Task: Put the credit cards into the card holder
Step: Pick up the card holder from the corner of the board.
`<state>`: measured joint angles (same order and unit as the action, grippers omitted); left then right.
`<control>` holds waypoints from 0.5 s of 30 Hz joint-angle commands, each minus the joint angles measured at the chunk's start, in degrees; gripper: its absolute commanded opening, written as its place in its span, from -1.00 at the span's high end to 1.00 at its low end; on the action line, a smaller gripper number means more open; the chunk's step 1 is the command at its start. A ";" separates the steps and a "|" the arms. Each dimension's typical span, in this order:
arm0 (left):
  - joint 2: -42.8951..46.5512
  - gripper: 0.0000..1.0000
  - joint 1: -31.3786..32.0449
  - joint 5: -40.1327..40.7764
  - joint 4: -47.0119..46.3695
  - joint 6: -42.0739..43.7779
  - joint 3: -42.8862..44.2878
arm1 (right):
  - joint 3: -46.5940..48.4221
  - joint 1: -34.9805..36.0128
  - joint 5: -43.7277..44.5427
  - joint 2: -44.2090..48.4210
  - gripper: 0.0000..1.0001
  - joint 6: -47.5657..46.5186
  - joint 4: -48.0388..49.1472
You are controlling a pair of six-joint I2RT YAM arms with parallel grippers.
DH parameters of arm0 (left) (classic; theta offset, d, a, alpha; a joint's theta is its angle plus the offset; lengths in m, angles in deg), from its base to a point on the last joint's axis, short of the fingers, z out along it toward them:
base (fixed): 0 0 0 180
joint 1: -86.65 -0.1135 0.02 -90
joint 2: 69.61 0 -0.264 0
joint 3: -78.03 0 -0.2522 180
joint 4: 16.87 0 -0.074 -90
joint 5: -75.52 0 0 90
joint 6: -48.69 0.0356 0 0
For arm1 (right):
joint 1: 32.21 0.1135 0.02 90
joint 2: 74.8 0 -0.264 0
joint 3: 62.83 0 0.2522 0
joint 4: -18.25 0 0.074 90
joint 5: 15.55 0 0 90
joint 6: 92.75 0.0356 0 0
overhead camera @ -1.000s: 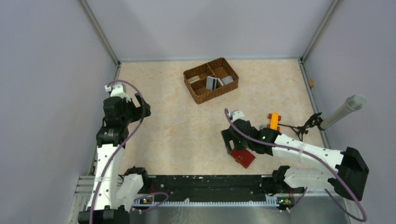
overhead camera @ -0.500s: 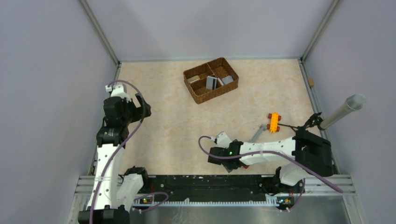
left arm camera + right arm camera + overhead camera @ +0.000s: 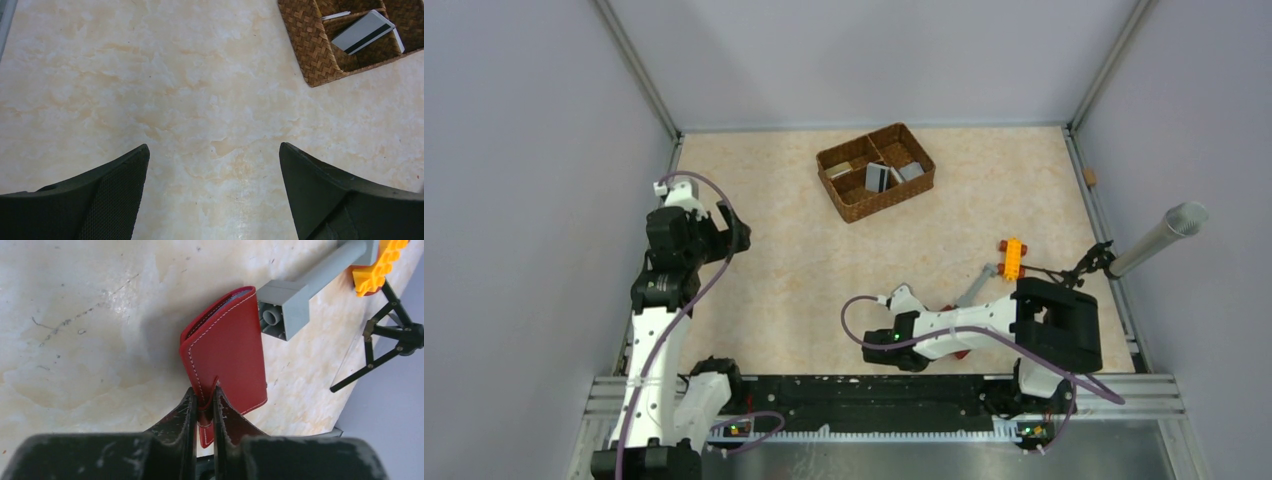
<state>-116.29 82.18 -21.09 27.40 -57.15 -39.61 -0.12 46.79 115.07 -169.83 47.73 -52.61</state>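
The dark red card holder (image 3: 230, 347) lies folded on the table near the front edge. My right gripper (image 3: 202, 396) is shut on its snap tab, both fingers pressed against the leather. From above, only a red sliver of the card holder (image 3: 961, 352) shows under my right forearm. The credit cards (image 3: 877, 177) sit in the wicker basket at the far side; one grey card with a dark stripe (image 3: 363, 32) leans in a compartment. My left gripper (image 3: 214, 146) hangs open over bare table at the left, well short of the basket.
The brown divided wicker basket (image 3: 856, 208) stands at the far middle. A grey brick (image 3: 282, 307) touches the card holder's far end, with an orange brick (image 3: 1011, 258) beyond it. A black tripod stand (image 3: 395, 335) and a grey tube (image 3: 1159, 238) occupy the right edge.
My right arm has moved down and toward the near edge, and its jaws have closed from wide open onto the card holder's tab. The left arm has not moved.
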 commanded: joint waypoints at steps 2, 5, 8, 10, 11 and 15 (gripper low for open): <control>0.75 -0.97 -0.06 -7.88 -2.57 2.22 -0.86 | 3.70 0.71 3.08 1.90 1.00 1.43 -0.60; 1.89 -0.97 1.01 -14.70 -5.39 2.19 -2.01 | 4.39 -0.81 0.31 8.62 1.00 -3.80 6.09; 2.64 -0.98 3.62 -20.67 -7.88 1.51 -3.05 | 2.34 -4.95 -9.16 18.81 1.00 -11.95 19.33; 3.16 -0.98 6.42 -24.73 -9.59 0.37 -3.60 | -0.23 -9.51 -18.55 25.97 1.00 -15.93 28.88; 3.53 -0.97 7.35 -27.19 -10.81 -0.61 -4.25 | -1.77 -11.38 -23.35 29.21 1.00 -17.21 33.85; 6.42 -0.97 10.71 -38.56 -21.32 -8.71 -9.02 | -6.64 -17.63 -40.64 38.13 1.00 -19.07 50.48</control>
<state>-112.95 90.20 -45.68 19.00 -58.48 -44.93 -2.68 33.83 94.99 -138.44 34.02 -24.17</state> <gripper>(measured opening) 0.986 0.034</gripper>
